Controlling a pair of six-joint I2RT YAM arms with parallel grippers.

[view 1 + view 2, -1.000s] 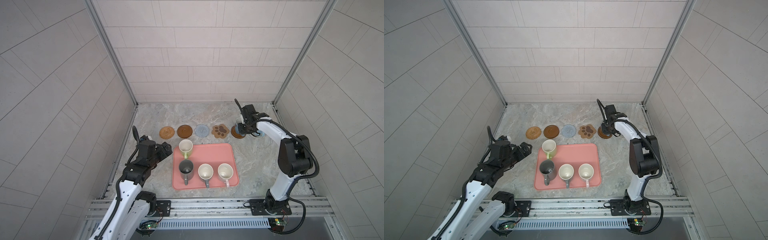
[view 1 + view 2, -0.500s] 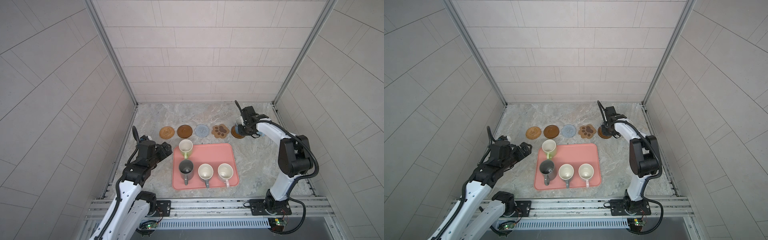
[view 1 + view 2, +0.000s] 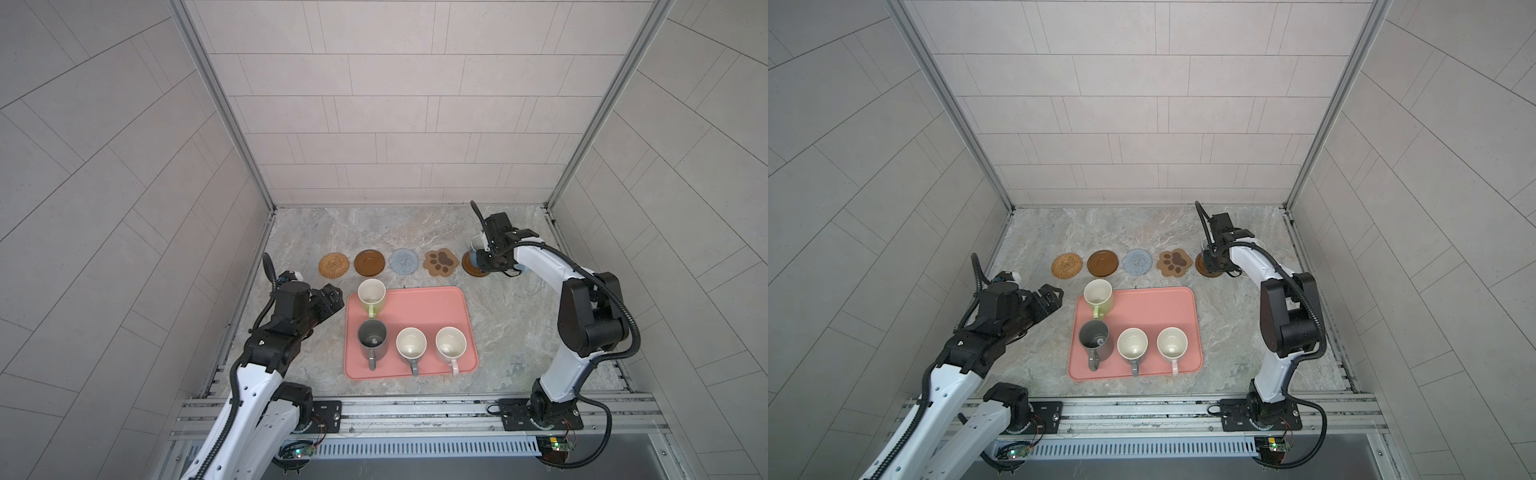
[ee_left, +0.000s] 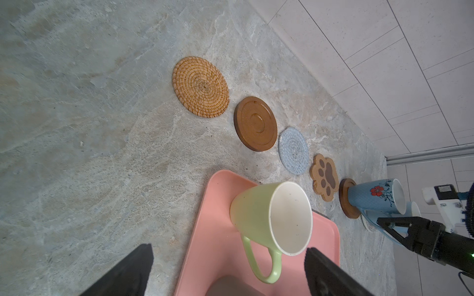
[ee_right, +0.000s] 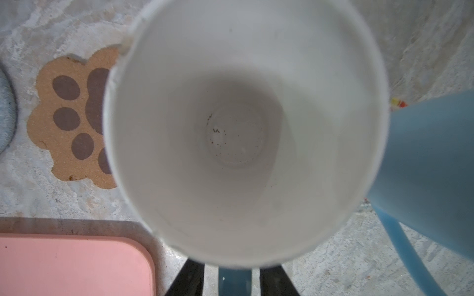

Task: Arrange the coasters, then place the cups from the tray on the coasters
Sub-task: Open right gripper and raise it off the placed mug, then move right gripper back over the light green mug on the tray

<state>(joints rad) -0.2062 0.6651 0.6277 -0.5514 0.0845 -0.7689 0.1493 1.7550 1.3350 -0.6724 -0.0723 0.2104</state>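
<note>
Four bare coasters lie in a row: rattan [image 3: 333,264], dark brown disc [image 3: 369,262], blue-grey crochet [image 3: 403,261] and paw [image 3: 441,262]. A blue cup [image 4: 372,196] stands upright on the other brown disc [image 3: 471,269]. My right gripper [image 5: 232,280] is open, its fingers either side of that cup's handle with a gap on each side. A second blue cup [image 5: 423,166] stands just beyond, on a beige mat [image 4: 368,224]. The pink tray [image 3: 419,299] holds light green [image 3: 371,293], dark grey [image 3: 372,338], grey-handled [image 3: 411,345] and pink-handled [image 3: 450,344] cups. My left gripper [image 3: 332,301] is open beside the green cup.
Tiled walls enclose the marble table on three sides. The right arm's elbow [image 3: 590,316] rises right of the tray. A metal rail [image 3: 415,409] runs along the front edge.
The right gripper's jaws have come down a little around the blue cup's handle, with the cup still standing on the brown disc. The left arm has not moved.
</note>
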